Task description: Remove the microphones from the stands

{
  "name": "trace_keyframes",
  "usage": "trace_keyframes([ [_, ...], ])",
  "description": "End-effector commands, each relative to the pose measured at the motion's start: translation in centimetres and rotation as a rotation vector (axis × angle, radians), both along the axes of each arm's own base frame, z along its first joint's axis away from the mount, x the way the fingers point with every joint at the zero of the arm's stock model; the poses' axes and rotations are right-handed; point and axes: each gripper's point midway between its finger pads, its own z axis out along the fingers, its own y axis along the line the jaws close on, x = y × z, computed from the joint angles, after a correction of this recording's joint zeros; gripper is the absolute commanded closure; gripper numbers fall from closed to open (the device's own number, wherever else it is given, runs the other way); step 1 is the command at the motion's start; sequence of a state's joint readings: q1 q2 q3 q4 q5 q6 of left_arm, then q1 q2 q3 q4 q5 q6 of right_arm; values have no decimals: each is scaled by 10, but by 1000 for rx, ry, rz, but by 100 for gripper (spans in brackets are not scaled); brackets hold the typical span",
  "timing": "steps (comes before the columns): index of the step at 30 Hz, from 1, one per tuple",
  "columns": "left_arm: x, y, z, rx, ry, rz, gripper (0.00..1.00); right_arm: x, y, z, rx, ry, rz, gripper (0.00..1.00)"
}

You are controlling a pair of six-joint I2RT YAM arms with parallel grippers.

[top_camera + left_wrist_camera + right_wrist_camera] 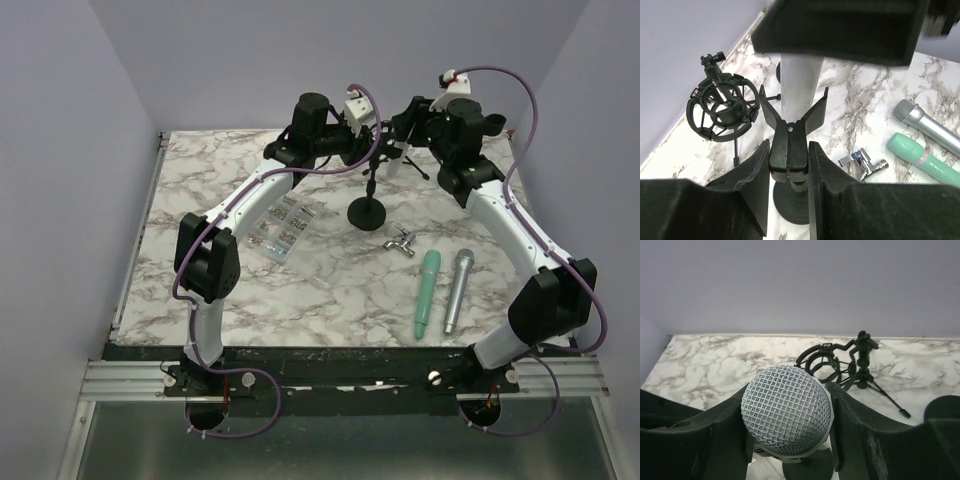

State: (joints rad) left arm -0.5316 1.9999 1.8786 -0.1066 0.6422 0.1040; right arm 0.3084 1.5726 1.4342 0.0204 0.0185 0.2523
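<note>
The microphone's silver mesh head (pixel 786 412) sits between the fingers of my right gripper (pixel 788 390), which is shut on it. Its pale body (pixel 797 85) is already out of the stand's black clip (pixel 789 145). My left gripper (pixel 789 148) is shut on that clip, one finger flat against each side. Below the clip is the stand's round black base (pixel 792 202), which rests on the marble table (pixel 368 213). In the top view both grippers meet above the stand, the left gripper (pixel 366 138) from the left and the right gripper (pixel 400 128) from the right.
A black shock mount on a small tripod (pixel 722 107) stands just behind the stand, near the back wall. A chrome tap (pixel 400 243), a mint-green microphone (pixel 427 292) and a silver microphone (pixel 458 290) lie at front right. A clear packet (pixel 283 228) lies to the left.
</note>
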Motion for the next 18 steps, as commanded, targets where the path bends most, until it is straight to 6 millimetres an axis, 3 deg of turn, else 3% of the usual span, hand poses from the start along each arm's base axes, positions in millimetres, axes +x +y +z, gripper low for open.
trace_keyframes([
  [1, 0, 4, -2, 1, 4, 1, 100, -12, -34, 70, -35, -118, -156, 99],
  [4, 0, 4, 1, -10, 18, 6, 96, -18, -53, 79, -53, -116, -245, 99],
  [8, -2, 4, 6, -23, 37, 14, 60, -29, -71, 77, -89, -113, -318, 99],
  [11, -2, 5, 7, -26, 60, 32, 44, -35, -76, 68, -107, -95, -329, 99],
  [14, -3, 6, 12, -32, 77, 42, 35, -38, -78, 58, -114, -71, -335, 100],
  [17, -5, 8, 19, -35, 83, 50, 3, -39, -78, 51, -118, -42, -333, 99],
  [18, -6, 9, 22, -35, 84, 51, 1, -39, -77, 47, -122, -27, -334, 99],
])
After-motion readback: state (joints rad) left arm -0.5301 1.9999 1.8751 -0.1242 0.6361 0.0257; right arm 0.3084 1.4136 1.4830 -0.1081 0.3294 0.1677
